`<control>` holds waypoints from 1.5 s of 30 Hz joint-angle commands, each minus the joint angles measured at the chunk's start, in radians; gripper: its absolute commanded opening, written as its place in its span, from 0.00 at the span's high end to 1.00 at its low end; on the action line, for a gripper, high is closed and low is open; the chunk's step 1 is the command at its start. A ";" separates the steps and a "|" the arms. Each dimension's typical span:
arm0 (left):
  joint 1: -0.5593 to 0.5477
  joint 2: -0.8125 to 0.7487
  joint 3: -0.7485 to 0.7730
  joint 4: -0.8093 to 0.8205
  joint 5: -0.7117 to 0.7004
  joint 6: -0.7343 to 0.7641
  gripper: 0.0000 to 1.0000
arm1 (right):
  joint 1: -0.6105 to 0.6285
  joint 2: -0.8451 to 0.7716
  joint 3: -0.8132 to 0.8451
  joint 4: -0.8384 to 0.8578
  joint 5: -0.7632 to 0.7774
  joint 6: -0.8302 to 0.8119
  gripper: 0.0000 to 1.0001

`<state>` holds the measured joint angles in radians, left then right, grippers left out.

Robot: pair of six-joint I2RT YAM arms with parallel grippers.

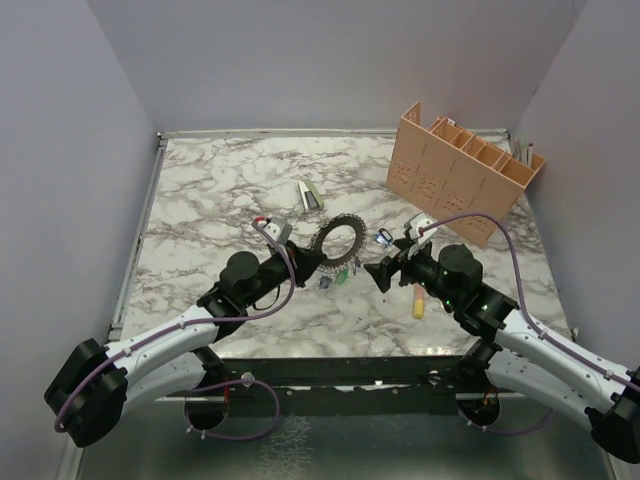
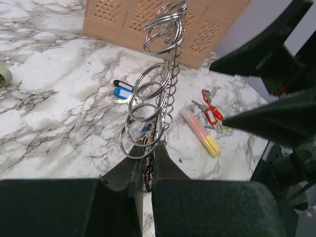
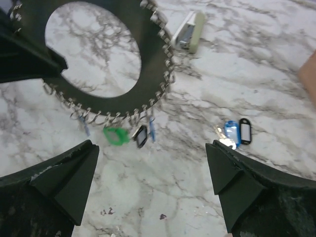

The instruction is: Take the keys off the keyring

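Note:
The keyring (image 1: 341,240) is a large grey coiled ring, held up on edge over the marble. My left gripper (image 1: 311,259) is shut on its lower-left band; in the left wrist view the jaws (image 2: 147,159) pinch the coil, which is threaded with small split rings. Under the ring (image 3: 154,54) hang a green-tagged key (image 3: 114,136), a black-tagged one (image 3: 141,136) and thin blue ones (image 3: 152,129). A blue-headed key (image 3: 230,133) with a black tag lies loose on the table. My right gripper (image 3: 152,148) is open wide just right of the hanging keys, touching nothing.
An orange slotted organiser (image 1: 462,170) stands at the back right. A stapler (image 1: 308,195) lies behind the ring. A pink-and-yellow marker (image 1: 418,300) and a bunch with red tags (image 2: 212,113) lie beside my right arm. The table's near edge (image 1: 330,352) runs beneath the arms.

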<state>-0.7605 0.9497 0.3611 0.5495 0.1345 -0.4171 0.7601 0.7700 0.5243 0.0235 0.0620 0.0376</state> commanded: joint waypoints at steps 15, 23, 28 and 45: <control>0.003 -0.023 -0.008 0.026 -0.176 -0.173 1.00 | 0.151 0.350 -0.201 0.734 -0.205 0.141 0.18; 0.005 -0.035 -0.011 0.026 -0.171 -0.191 1.00 | 0.223 0.543 -0.218 1.022 -0.124 0.159 0.27; 0.006 -0.041 -0.011 0.027 -0.151 -0.201 1.00 | 0.223 0.628 -0.214 1.124 -0.104 0.165 0.30; 0.005 -0.059 -0.014 0.038 -0.136 -0.213 1.00 | 0.223 0.880 -0.195 1.420 -0.054 0.176 0.39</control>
<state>-0.7593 0.9142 0.3519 0.5331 -0.0170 -0.6128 0.9764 1.6218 0.3214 1.3430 -0.0261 0.2134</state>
